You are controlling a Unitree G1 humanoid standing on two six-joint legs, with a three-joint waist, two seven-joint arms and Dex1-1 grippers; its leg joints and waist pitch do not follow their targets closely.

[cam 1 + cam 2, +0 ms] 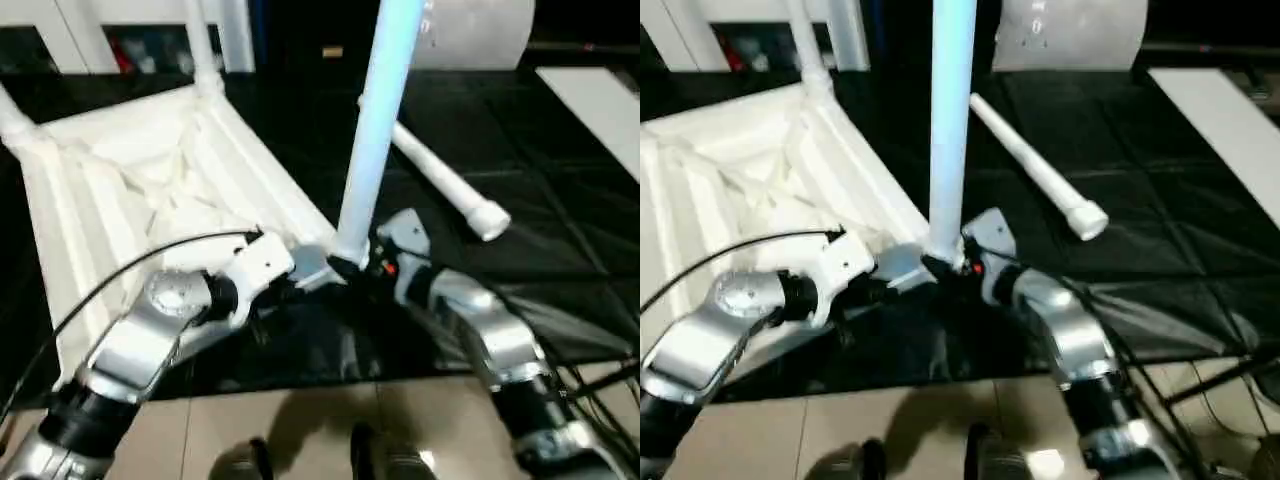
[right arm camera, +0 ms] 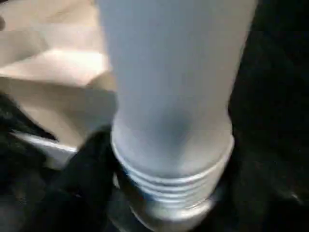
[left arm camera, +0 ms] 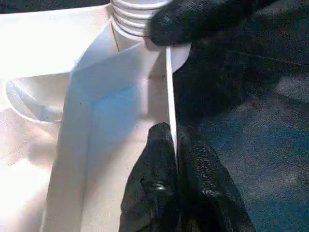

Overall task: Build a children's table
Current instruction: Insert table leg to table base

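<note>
Leg [image 1: 375,130] stood upright at corner socket, threads exposed; left end effector [image 3: 173,140] pinched table rim [image 3: 170,82]; right end effector [image 2: 164,193] loosely around base. Next: screwing down.

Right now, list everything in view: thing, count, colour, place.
Tabletop: 1, white, upside down on the worktable, ribs up.
Upright leg: 1, white, threaded end at the near corner socket.
Fitted legs: 2, white, standing in the far corners.
Loose leg: 1, white, lying on the worktable.
Worktable: 1, black cover.
Floor: beige tiles.
Left tool: shut on the tabletop's thin edge.
Right tool: at the upright leg's base.
</note>
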